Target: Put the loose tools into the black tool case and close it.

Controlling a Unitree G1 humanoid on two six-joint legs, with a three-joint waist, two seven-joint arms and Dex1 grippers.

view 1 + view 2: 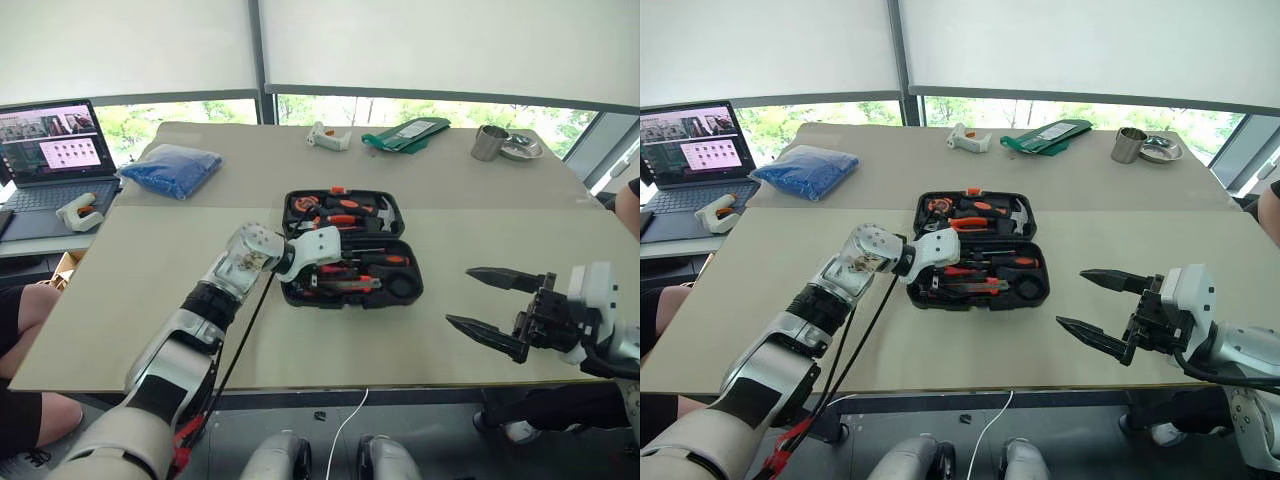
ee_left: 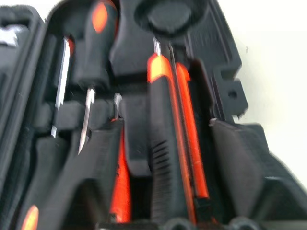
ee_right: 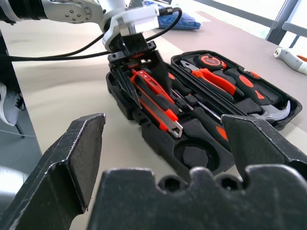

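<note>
Right wrist: ridged moulded-plastic blk case [image 3: 144, 129]

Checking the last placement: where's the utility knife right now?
The orange-black utility knife lies in the near half of the open black tool case, mid-table in the head views, right under the left gripper, beside the screwdrivers.

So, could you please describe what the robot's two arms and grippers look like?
The left arm has silver-grey shells with black joint bands, a black cable running alongside and a red one near the shoulder. Its wrist ends in a white housing. The right gripper has long, pointed black jaws on a black bracket with a white housing behind.
</note>
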